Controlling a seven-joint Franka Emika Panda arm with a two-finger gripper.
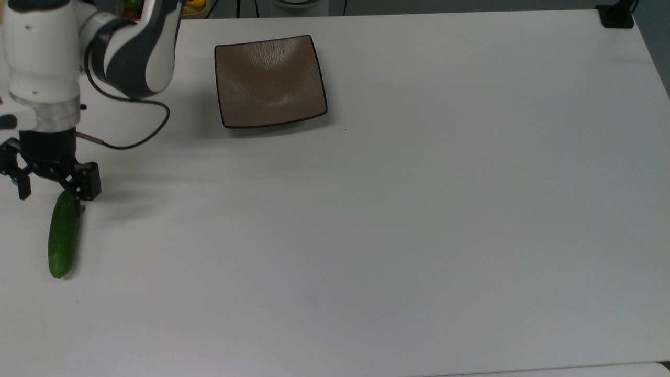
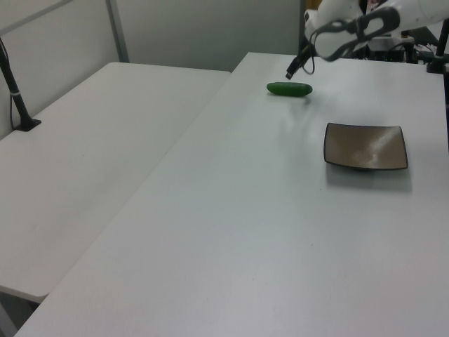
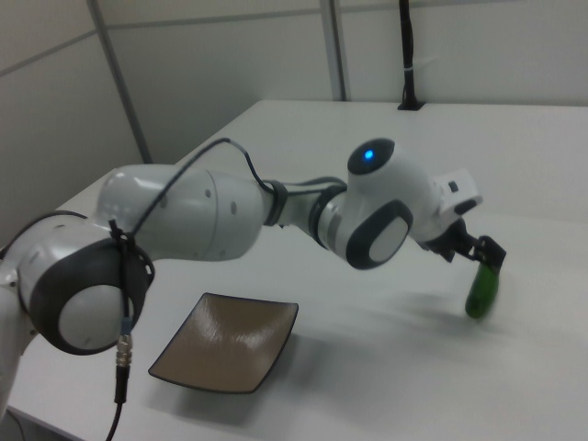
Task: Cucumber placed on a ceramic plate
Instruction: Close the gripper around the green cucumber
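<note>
You have a smooth dark-green cucumber point(image 1: 64, 241) lying on a plain white matte table point(image 1: 419, 209). Your square glazed ceramic plate point(image 1: 269, 81) is taupe-brown with faint paler streaks and a thin dark rim. Your arm's glossy shell point(image 1: 39, 52) is white with dark-grey joint bands, and its two-finger gripper point(image 1: 51, 201) is black.

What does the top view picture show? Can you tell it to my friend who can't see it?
A robot arm's open black gripper hovers over the upper end of a dark green cucumber lying on a white table, at the top view's left edge. A square brown plate sits empty farther up and to the right, apart from both.
</note>
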